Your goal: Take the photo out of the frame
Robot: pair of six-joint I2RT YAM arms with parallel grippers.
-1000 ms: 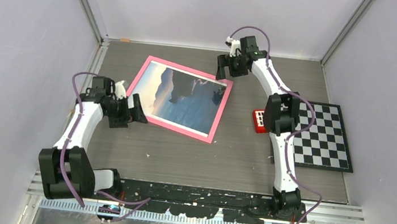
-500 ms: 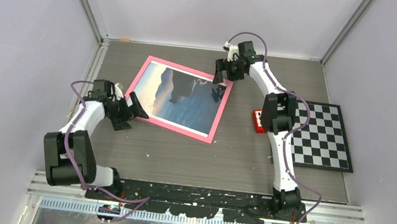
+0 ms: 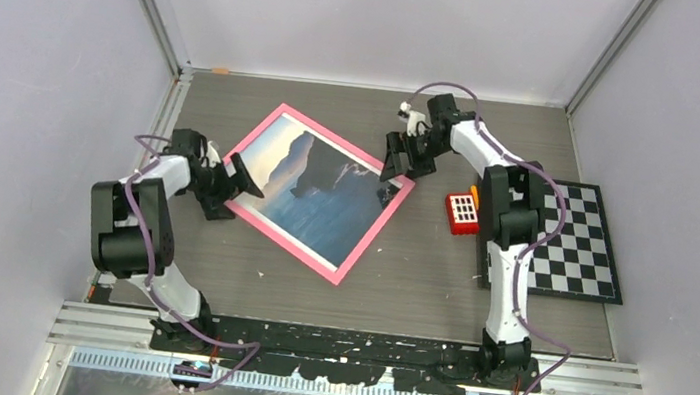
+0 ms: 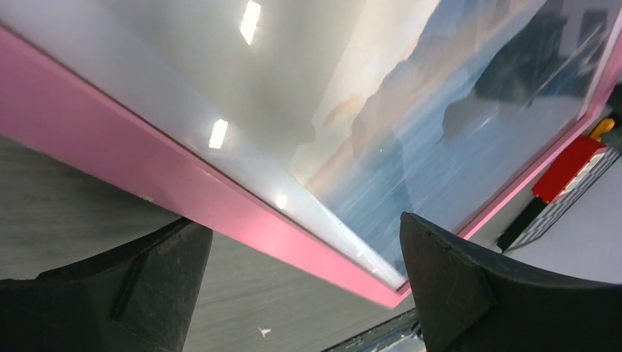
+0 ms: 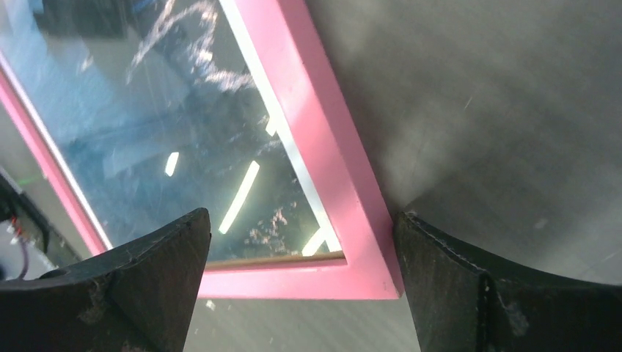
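The pink frame lies flat on the table, face up and turned at an angle, with the seacoast photo behind its glass. My left gripper is open at the frame's left corner. In the left wrist view the pink edge and the photo run across above my open left gripper. My right gripper is open over the frame's right corner. In the right wrist view that corner sits between my open right gripper's fingers, close against the right finger.
A black-and-white checkerboard lies at the right, partly under the right arm. A small red block with an orange piece sits beside it, near the frame's right corner. Grey walls close in the table at the back and both sides.
The frame has turned clockwise on the table. My right gripper has moved nearer with the frame's far right corner. The left arm has folded back, its gripper staying at the left corner.
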